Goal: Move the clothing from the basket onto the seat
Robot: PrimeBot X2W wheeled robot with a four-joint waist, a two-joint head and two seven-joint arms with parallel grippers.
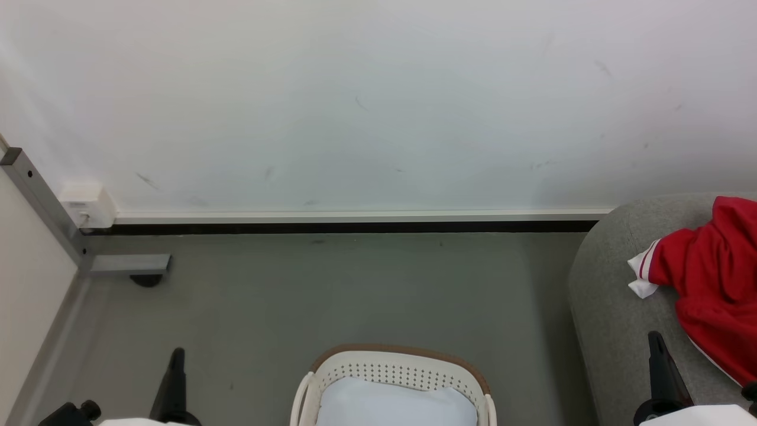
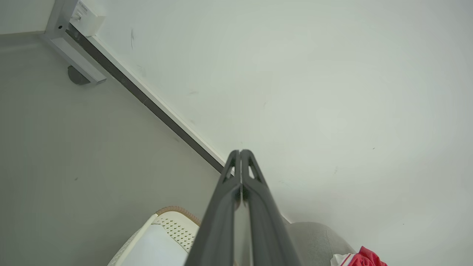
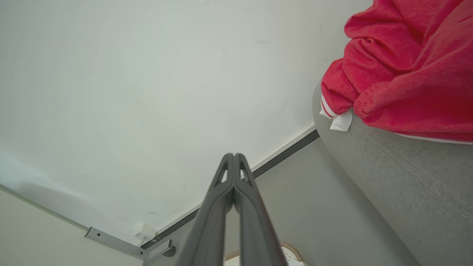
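red clothing [image 1: 715,278] lies on the seat [image 1: 609,307]; left pincer [image 2: 240,153] and right pincer [image 3: 234,157] both pressed together, empty.

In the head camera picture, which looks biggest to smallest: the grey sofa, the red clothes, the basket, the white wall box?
1. grey sofa, largest.
2. red clothes and basket: about alike, both cut off by the picture's edge, so unranked.
3. white wall box, smallest.

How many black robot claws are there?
2. The left gripper, long and dark, is at the head view's lower left; the right gripper is lower right, in front of the light grey woven sofa.
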